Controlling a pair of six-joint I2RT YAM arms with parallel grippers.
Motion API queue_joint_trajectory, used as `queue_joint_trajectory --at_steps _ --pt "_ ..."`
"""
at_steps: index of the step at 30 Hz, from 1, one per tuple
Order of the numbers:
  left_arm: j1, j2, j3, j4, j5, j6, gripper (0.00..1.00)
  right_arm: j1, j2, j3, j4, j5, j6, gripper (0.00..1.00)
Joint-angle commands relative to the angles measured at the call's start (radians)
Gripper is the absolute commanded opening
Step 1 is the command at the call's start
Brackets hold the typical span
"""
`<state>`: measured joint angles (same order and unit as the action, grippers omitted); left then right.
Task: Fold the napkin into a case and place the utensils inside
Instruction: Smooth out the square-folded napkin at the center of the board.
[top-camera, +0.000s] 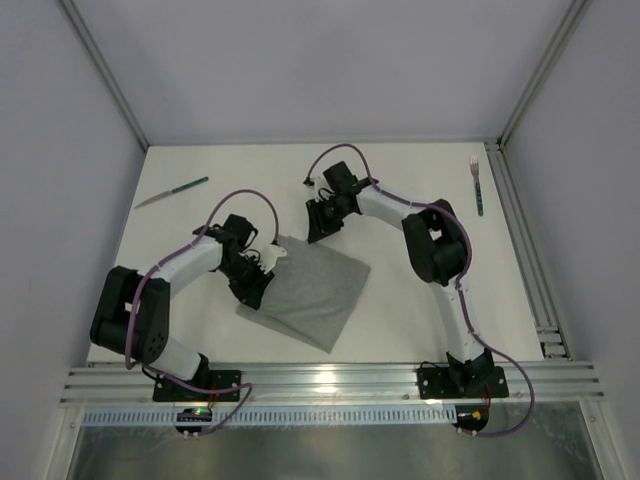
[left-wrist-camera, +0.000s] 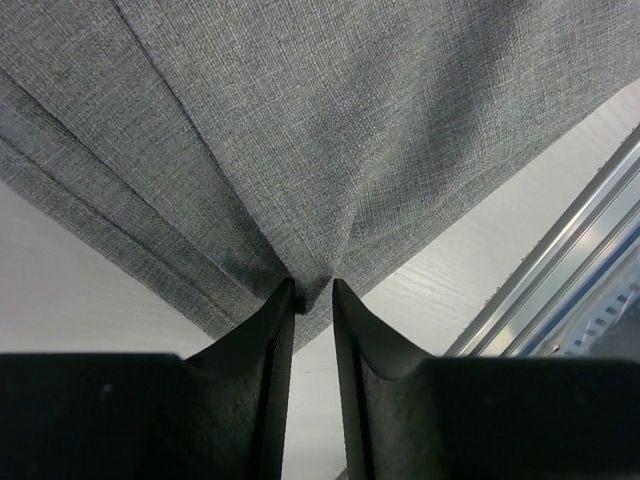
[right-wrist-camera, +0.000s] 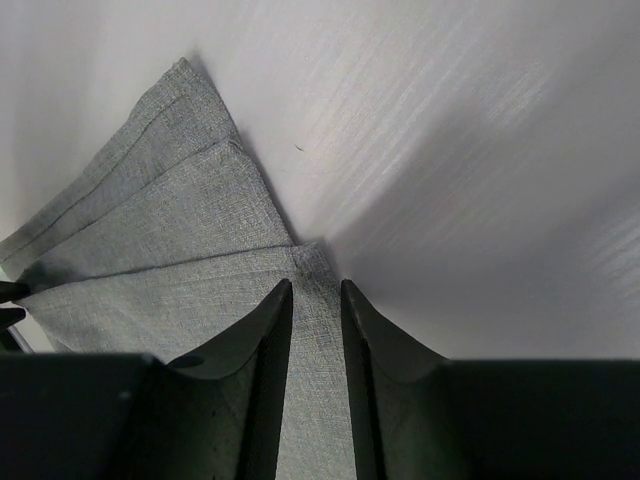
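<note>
The grey napkin (top-camera: 315, 288) lies folded in layers on the white table (top-camera: 420, 180), in front of both arms. My left gripper (top-camera: 258, 285) is at its left edge. In the left wrist view this gripper (left-wrist-camera: 312, 285) is closing on a ridge of napkin (left-wrist-camera: 330, 130), and creases fan out from the fingertips. My right gripper (top-camera: 318, 232) hovers at the napkin's far corner. Its jaws (right-wrist-camera: 315, 285) stand apart, and the flat corner of the napkin (right-wrist-camera: 200, 215) shows between them. The knife (top-camera: 172, 192) lies at the far left and the fork (top-camera: 477, 185) at the far right. No case shape shows.
An aluminium rail (top-camera: 330, 380) runs along the near edge, also seen past the napkin (left-wrist-camera: 560, 290). Another rail (top-camera: 530, 270) borders the right side. Pale enclosure walls surround the table.
</note>
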<state>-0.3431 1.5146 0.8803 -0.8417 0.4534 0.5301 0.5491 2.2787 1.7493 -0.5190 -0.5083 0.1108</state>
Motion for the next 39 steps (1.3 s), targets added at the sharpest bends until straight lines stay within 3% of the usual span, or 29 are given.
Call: queue_joint_trajectory --at_steps 1,8,12,14,17,21,39 --pt "-0.004 0.004 -0.012 0.012 -0.013 0.002 0.23 0.018 0.016 -0.005 0.031 -0.009 -0.002 0.3" --pt "-0.004 0.032 -0.006 0.026 -0.032 -0.019 0.15 0.054 0.024 0.009 0.034 0.028 0.001 0.34" --pt "-0.004 0.038 -0.004 0.013 -0.054 -0.013 0.05 0.06 0.027 -0.011 0.04 0.034 0.004 0.34" --pt "-0.004 0.032 -0.003 0.009 -0.067 -0.004 0.0 0.06 0.024 -0.016 0.047 0.042 0.01 0.26" --pt "-0.004 0.024 0.002 -0.003 -0.079 -0.001 0.0 0.06 0.013 -0.011 0.059 0.045 0.017 0.12" --pt "-0.004 0.01 0.017 -0.017 -0.087 -0.008 0.0 0.06 -0.019 0.003 0.066 0.047 0.013 0.03" --pt "-0.004 -0.034 0.095 -0.152 -0.048 -0.002 0.0 0.075 -0.165 0.058 0.036 0.091 0.001 0.05"
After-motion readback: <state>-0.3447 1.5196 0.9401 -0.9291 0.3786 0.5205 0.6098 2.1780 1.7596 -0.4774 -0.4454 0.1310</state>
